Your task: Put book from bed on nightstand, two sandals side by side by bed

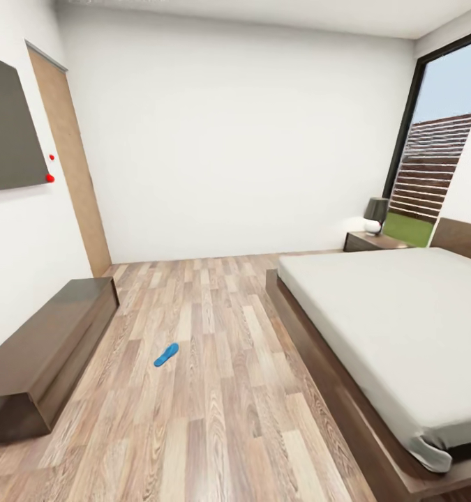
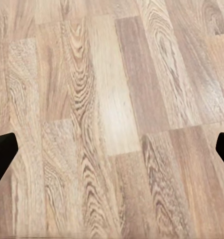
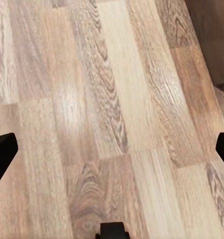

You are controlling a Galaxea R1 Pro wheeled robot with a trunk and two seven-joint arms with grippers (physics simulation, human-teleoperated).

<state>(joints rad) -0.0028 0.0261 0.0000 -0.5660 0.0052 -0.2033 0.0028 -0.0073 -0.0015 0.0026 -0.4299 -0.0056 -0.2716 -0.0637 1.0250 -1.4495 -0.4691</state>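
One bright blue sandal (image 1: pixel 167 354) lies flat on the wood floor, between the low cabinet and the bed (image 1: pixel 402 314). The bed's grey-beige mattress is bare where I see it, and the book is out of view. The nightstand (image 1: pixel 372 242) with its dark-shaded lamp (image 1: pixel 376 213) stands at the bed's far corner by the window. My left gripper (image 2: pixel 112 154) is open over bare floor planks. Above the floor too, my right gripper (image 3: pixel 112 154) is open with nothing between its fingers.
A long low dark cabinet (image 1: pixel 47 341) runs along the left wall under a dark wall panel (image 1: pixel 12 125). A tan door (image 1: pixel 71 153) stands beyond it. The tall window (image 1: pixel 437 139) is at the far right. A dark wooden edge (image 3: pixel 211 35) shows in the right wrist view.
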